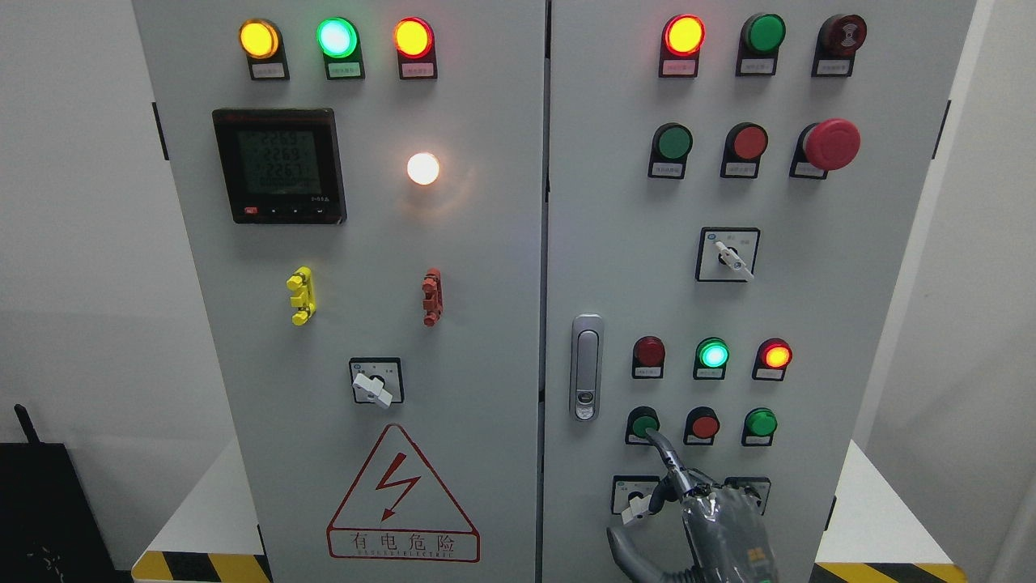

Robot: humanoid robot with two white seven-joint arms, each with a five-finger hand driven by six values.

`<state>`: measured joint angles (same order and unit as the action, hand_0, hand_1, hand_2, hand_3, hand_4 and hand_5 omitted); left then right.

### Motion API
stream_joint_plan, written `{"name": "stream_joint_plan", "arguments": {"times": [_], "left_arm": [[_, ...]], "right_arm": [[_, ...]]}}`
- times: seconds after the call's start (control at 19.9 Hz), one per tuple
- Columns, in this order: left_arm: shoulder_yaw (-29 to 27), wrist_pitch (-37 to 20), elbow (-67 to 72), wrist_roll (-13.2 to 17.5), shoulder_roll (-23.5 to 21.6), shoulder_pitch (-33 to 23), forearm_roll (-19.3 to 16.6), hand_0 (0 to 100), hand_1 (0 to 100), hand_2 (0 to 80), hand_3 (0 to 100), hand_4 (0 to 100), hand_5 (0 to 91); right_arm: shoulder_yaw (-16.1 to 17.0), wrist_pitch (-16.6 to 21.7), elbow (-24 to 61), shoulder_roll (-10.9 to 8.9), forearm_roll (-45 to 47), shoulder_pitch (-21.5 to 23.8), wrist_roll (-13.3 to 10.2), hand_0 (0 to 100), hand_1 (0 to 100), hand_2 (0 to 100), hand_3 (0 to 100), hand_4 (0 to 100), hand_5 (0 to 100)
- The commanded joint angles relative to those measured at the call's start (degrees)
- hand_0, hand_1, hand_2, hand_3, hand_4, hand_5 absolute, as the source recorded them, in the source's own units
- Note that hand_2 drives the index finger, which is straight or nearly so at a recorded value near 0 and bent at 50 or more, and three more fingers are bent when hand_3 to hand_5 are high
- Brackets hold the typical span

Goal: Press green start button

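A grey control cabinet fills the head view. On its right door, low down, a row of three push buttons shows: a green button [644,422] at the left, a red button [704,425] in the middle, a second green button [761,422] at the right. My right hand [688,502] rises from the bottom edge. Its index finger [665,453] is stretched up and left, with the tip touching the lower edge of the left green button. The other fingers are curled and the thumb sticks out to the lower left. The hand holds nothing. No left arm shows.
Above the button row sit three indicator lamps, the middle green lamp [713,354] lit. A door handle [587,367] is left of the buttons. A rotary switch [635,495] lies just left of my hand, and another switch is partly hidden behind it.
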<state>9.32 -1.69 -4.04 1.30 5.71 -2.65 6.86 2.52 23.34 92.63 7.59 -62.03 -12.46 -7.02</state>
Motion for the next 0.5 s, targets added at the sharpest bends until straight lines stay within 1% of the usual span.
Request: {"name": "stream_joint_plan", "arguments": {"times": [0.0,0.45], "left_arm": [[0.0,0.02,-0.01,0.01,0.0,0.01,0.0,12,56,0.0,0,0,0.0],[0.0,0.02,-0.01,0.01,0.0,0.01,0.0,12,56,0.0,0,0,0.0]], "right_arm": [[-0.06,-0.05,-2.28,0.06,-0.11,-0.98,-0.01,23,21,0,69,67,74],[0.02,-0.49,-3.86,0.06,-0.02,-1.69,-0.01,24,21,0,69,67,74]]}}
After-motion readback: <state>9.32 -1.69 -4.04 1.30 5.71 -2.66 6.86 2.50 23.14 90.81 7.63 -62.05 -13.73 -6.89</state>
